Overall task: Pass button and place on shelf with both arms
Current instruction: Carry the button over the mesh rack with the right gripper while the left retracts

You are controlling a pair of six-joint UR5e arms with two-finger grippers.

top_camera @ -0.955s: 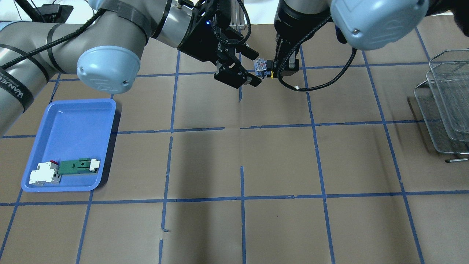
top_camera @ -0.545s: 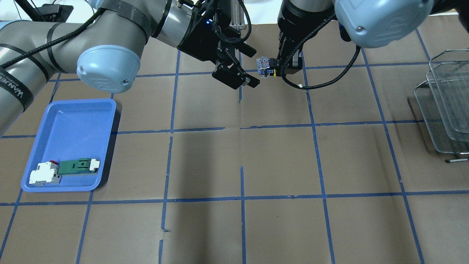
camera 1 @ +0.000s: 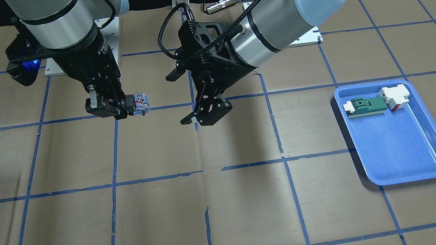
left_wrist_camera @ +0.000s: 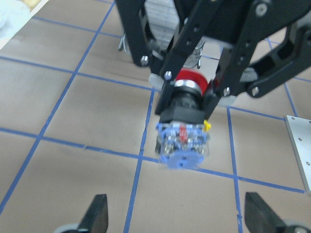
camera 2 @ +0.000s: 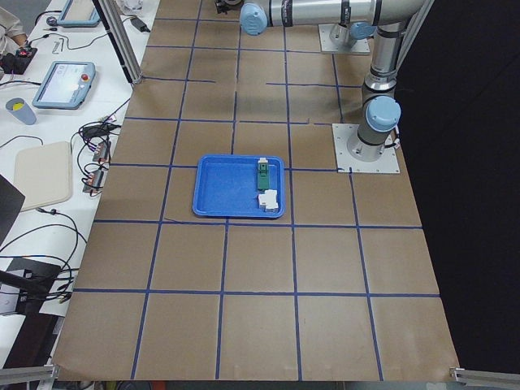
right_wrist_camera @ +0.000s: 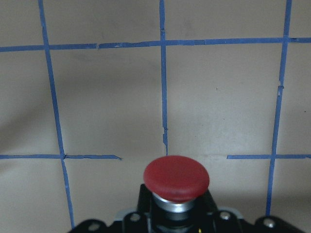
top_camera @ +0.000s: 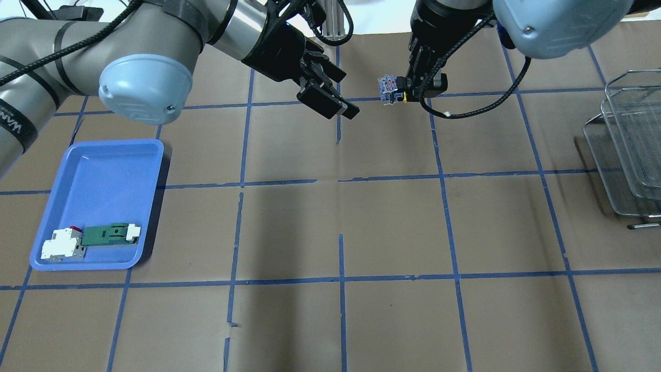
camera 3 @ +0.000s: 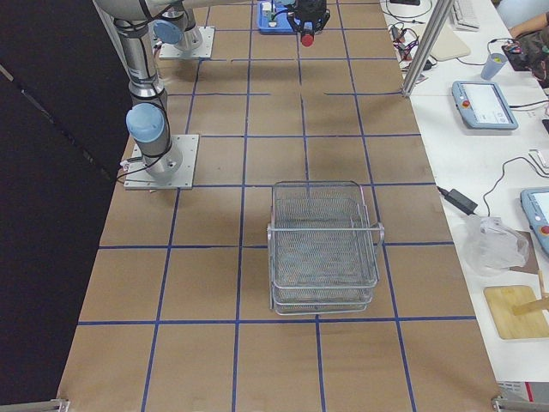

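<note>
The button [top_camera: 388, 90] has a red mushroom cap [right_wrist_camera: 176, 178], a black body and a clear blue-white terminal end. My right gripper [top_camera: 409, 89] is shut on its black body and holds it level above the table, terminal end toward the left arm. It also shows in the front view [camera 1: 140, 101] and in the left wrist view [left_wrist_camera: 183, 130]. My left gripper [top_camera: 347, 96] is open and empty, a short way left of the button and not touching it. The wire shelf [top_camera: 631, 150] stands at the table's right edge.
A blue tray [top_camera: 103, 151] sits at the left with a green-and-white flat part [top_camera: 111, 233] and a white block with red [top_camera: 62, 243] in its near end. Brown table paper with blue tape lines lies between tray and shelf. The shelf also shows in the right view [camera 3: 324, 249].
The right gripper has carried the button right and a little back, away from the left gripper. The left gripper, which was around the button's terminal end, has drawn back left and stands apart, open.
</note>
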